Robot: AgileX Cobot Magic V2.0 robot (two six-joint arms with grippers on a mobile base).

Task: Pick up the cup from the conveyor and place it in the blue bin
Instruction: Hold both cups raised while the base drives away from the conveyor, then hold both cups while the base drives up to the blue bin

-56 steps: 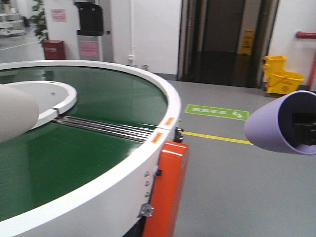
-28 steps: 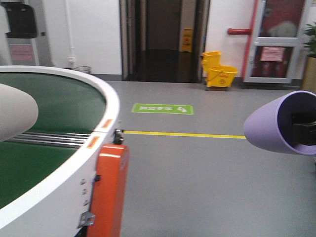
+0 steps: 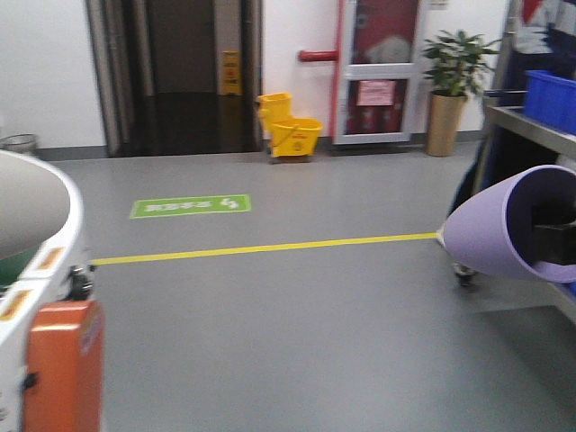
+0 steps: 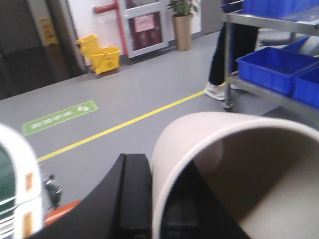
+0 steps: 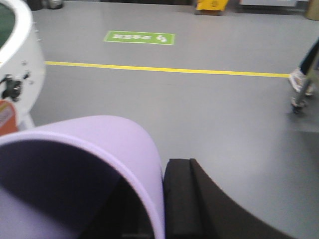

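Both cups are clear of the conveyor [image 5: 24, 55], seen at far left; left gripper [image 4: 157, 209] clamps a cream cup [image 4: 234, 144] by the rim, right gripper [image 5: 157, 209] a lilac cup [image 5: 94, 144] likewise; blue bins in view on the shelf cart at right; best to grip firmly.

Two cups: purple cup [image 3: 490, 229], beige cup [image 4: 259, 164]; one mop bucket [image 3: 290, 128]; one potted plant [image 3: 448, 85].
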